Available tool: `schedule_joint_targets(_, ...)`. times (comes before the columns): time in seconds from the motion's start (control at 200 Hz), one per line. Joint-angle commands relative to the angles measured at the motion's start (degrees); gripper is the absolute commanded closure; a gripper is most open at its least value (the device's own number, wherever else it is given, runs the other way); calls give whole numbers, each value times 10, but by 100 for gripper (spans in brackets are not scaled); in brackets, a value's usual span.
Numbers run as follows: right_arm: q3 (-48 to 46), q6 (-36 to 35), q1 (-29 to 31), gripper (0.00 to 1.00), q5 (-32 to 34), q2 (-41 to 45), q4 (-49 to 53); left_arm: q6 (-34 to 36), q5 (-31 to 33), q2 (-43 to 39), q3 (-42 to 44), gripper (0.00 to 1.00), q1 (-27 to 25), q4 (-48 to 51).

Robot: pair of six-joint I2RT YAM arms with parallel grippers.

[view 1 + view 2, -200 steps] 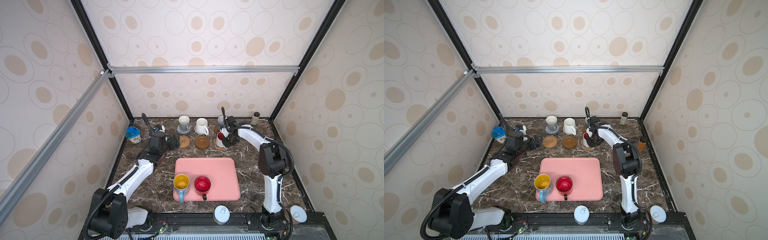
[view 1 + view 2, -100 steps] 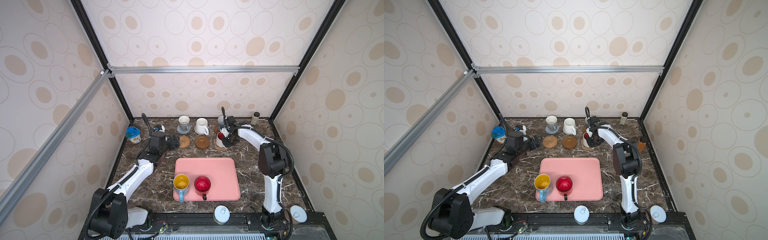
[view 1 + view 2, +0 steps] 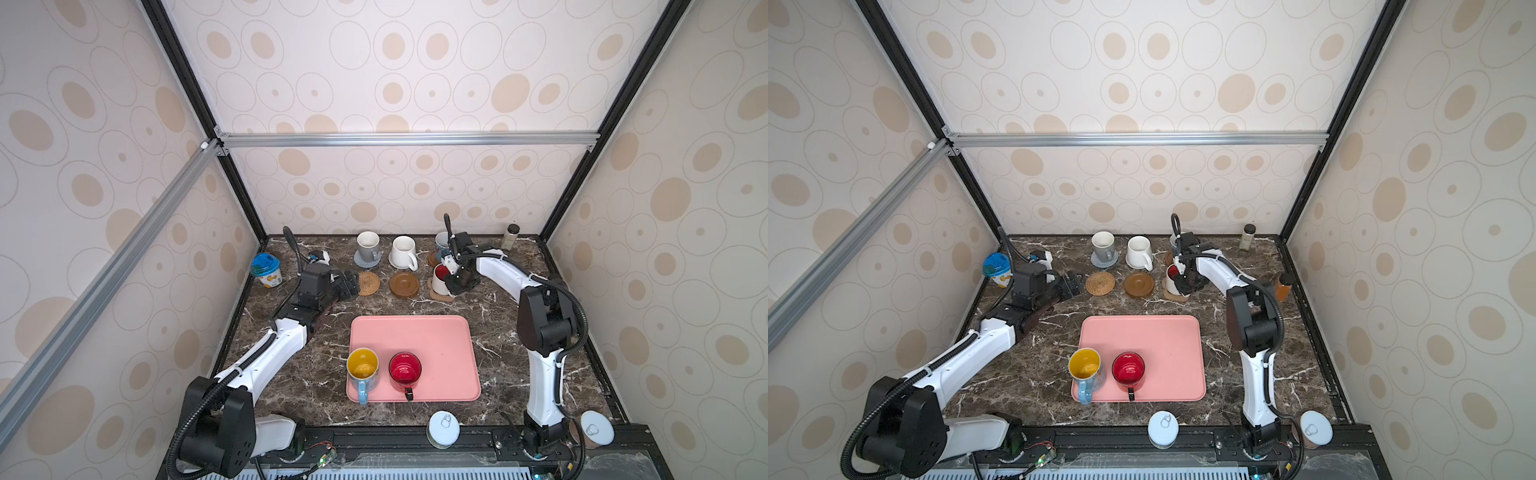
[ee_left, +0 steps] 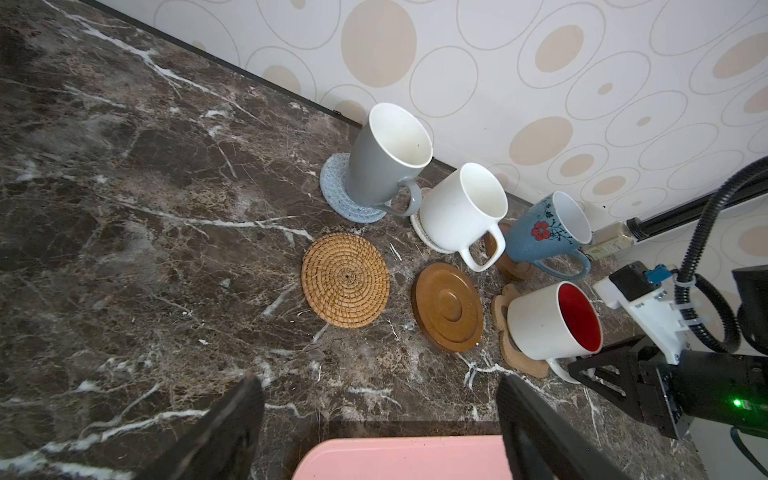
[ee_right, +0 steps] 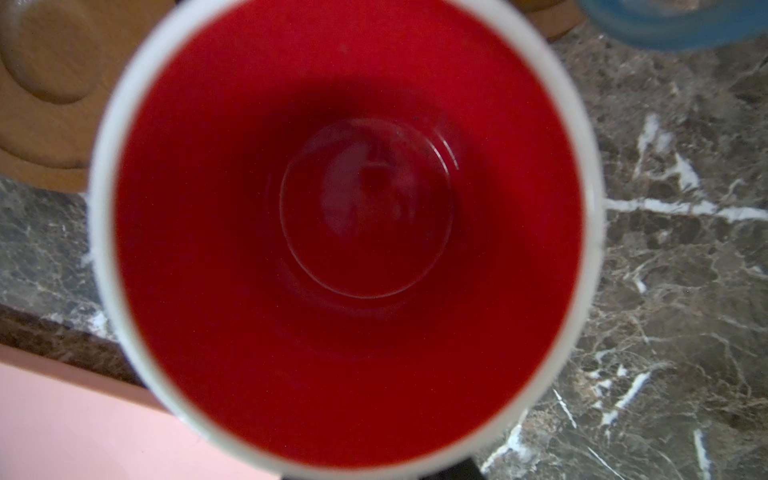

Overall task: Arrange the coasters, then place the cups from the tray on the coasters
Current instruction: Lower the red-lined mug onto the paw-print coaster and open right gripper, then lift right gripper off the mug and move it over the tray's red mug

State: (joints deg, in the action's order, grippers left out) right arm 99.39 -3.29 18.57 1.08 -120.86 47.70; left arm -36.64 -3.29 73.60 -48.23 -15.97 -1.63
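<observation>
Grey cup (image 3: 368, 245), white cup (image 3: 403, 251) and light blue cup (image 4: 548, 232) each stand on a coaster along the back wall. The white cup with red inside (image 3: 439, 279) stands on the paw coaster (image 4: 521, 357). My right gripper (image 3: 457, 283) is at that cup's handle, and its jaws are hidden. The rattan coaster (image 3: 369, 283) and a wooden disc (image 3: 404, 284) are bare. My left gripper (image 4: 378, 382) hangs open and empty left of the rattan coaster. The blue cup with yellow inside (image 3: 363, 368) and the red cup (image 3: 405, 370) stand on the pink tray (image 3: 436, 340).
A blue-lidded tub (image 3: 266, 270) stands at the back left. A small dark-capped bottle (image 3: 510, 237) is in the back right corner and an orange bottle (image 3: 1283, 286) stands by the right wall. Two white can lids (image 3: 444, 428) (image 3: 597, 428) lie at the front edge.
</observation>
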Motion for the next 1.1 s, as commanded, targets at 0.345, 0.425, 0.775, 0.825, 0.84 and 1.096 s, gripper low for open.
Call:
schedule_joint_targets(0.345,-13,-2,-6,67,5,53,15,-5,8,-12,1,11,5,-4)
schedule_joint_targets(0.425,-18,-1,-7,66,7,69,19,-5,9,-12,1,11,5,-5)
schedule_joint_targets(0.775,-44,34,-6,64,15,156,45,-1,9,-10,-3,11,6,-3)
schedule_joint_targets(0.825,-46,42,-6,64,17,165,49,-2,9,-8,-3,11,6,-3)
schedule_joint_targets(0.84,-46,45,-6,64,17,168,50,-2,9,-7,-4,11,6,-3)
schedule_joint_targets(1.096,-61,102,7,64,13,207,96,0,8,1,-10,11,6,-2)
